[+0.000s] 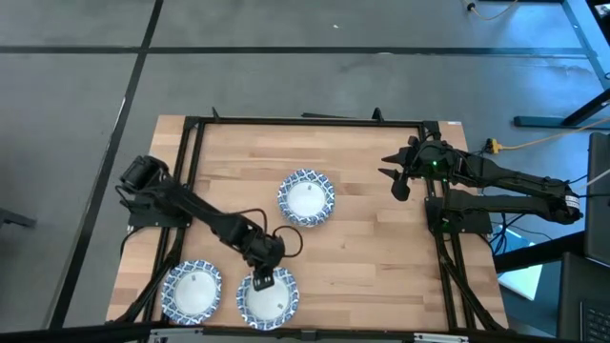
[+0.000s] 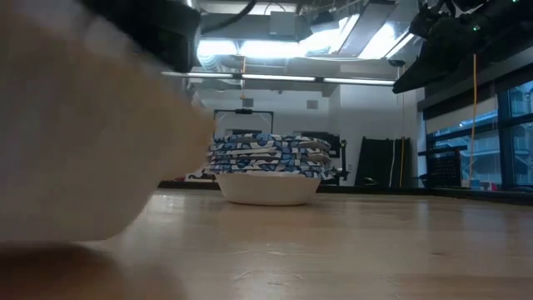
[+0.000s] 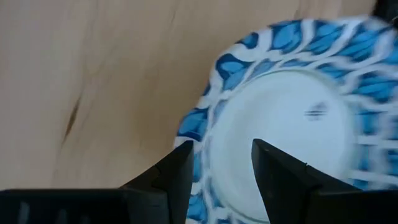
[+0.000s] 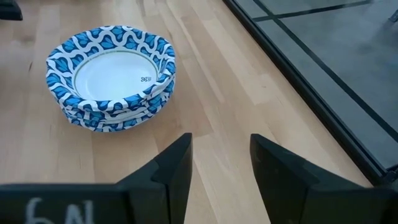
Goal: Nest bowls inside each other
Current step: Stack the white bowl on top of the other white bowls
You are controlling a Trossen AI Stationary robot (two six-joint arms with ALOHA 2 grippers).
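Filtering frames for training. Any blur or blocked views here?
Low view: a big out-of-focus pale shape fills the left half; the bowl stack behind is sharp. Left wrist view: the bowl is soft, its far rim smeared. High and right wrist views: crisp.

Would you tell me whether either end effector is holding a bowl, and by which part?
The left end effector straddles the blue-and-white patterned bowl's rim; a closed grip cannot be told. The right end effector holds nothing.

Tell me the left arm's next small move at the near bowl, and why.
Probably lower the left gripper slightly and close. Its fingers stand apart, straddling the rim of the near bowl, one inside, one outside, not visibly pinching. The stack waits mid-table; the right gripper is parked at the right edge.
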